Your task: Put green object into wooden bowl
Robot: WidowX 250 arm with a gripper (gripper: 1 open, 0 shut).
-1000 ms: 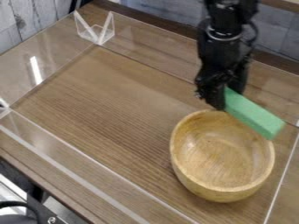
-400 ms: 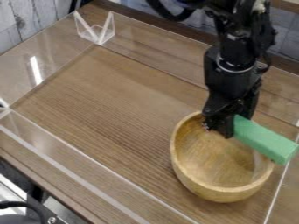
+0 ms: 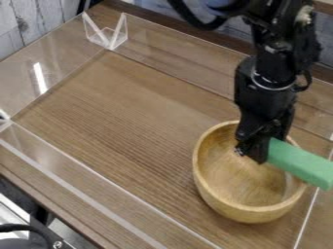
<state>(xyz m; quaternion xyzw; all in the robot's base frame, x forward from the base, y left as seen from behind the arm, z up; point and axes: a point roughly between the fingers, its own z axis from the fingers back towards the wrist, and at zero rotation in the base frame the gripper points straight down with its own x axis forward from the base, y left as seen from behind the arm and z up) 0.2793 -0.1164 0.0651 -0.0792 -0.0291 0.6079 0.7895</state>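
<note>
One black end effector (image 3: 264,148) now has the green block (image 3: 299,163) over the right side of the wooden bowl (image 3: 247,173), having come nearer the camera side from the bowl's far rim, where the block was a second ago. Its fingers appear clamped on the block's far end, while the near end sticks out past the rim on the right. The bowl has also shifted very slightly to the right on the desk (image 3: 124,112). That progress puts the block largely above the opening, but letting go here would be risky, I judge: it could land across the rim or tip outside. A small move left, toward the bowl's middle, should come before release. Whether block and rim touch, I cannot tell from this view.
</note>
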